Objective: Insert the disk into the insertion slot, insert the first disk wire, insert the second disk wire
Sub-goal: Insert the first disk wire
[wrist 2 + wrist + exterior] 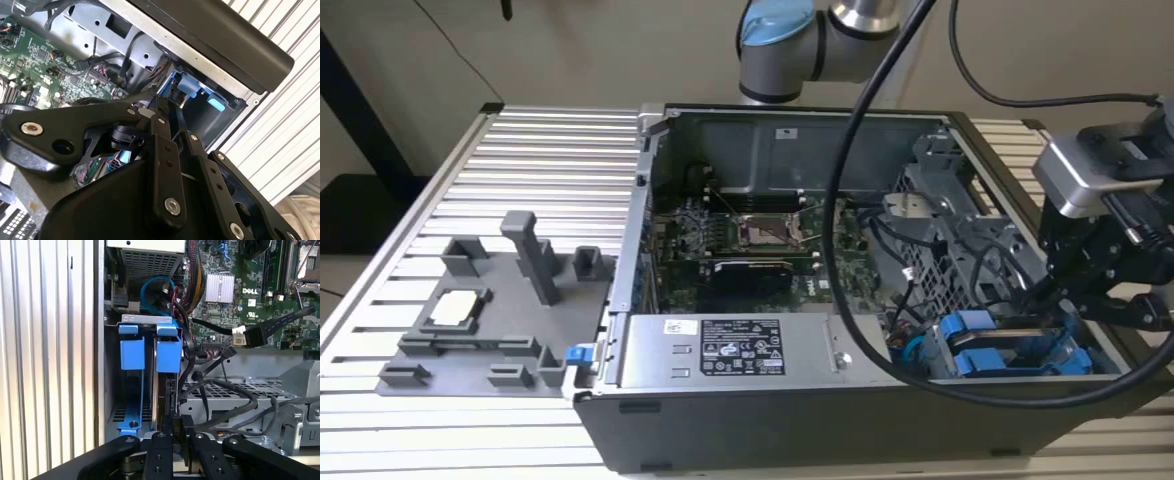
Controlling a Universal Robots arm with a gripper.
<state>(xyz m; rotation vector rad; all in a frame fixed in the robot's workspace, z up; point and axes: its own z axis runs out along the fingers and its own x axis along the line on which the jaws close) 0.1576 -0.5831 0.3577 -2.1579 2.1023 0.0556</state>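
The disk stands on edge in the insertion slot, a bay of the grey drive cage at the case's front corner. Its bright blue carrier tab sits beside a second blue carrier. Both tabs also show in the exterior view. My gripper is right at the disk's near edge, with its black fingers drawn close on a small dark plug of a disk wire. In the second wrist view the gripper tapers to a point by the blue tab. The exterior view has the gripper on its right.
A grey power-supply box lies along the case front, with the motherboard behind it. Loose black cables and a white-tipped plug cross above the perforated cage. A grey fixture tray sits on the slatted table.
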